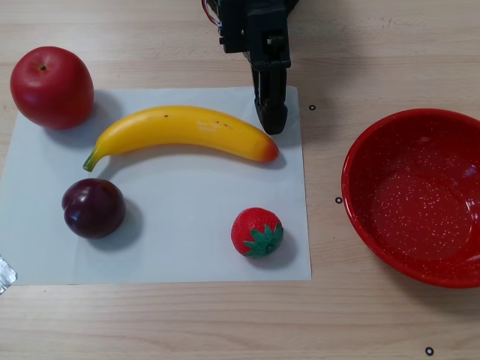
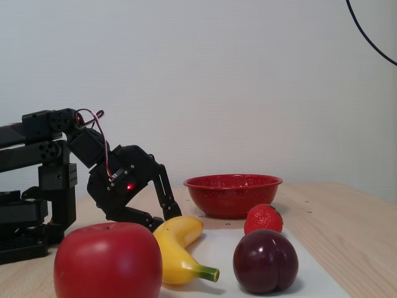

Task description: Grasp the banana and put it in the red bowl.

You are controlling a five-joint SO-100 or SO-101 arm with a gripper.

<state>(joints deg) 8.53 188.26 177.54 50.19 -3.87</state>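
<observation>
While fingers [image 1: 271,120] of unclear spread hover empty, glossy yellow, green-stemmed banana [image 1: 184,131] on paper [image 1: 172,232].

The counter [image 1: 150,322] is pale wood with a fine, straight grain running left to right in the other view, and small dark ring marks [image 1: 338,200] dot it here and there. A white sheet of paper [image 1: 180,247] lies flat on it, and a scrap of silvery tape [image 1: 4,274] sits at the sheet's lower left corner. In the fixed view, a plain white wall [image 2: 248,81] with a faint texture rises behind the counter, and a thin black cable [image 2: 371,42] curves across its upper right corner. The light is soft and even, leaving only mild shadows on the paper.
</observation>
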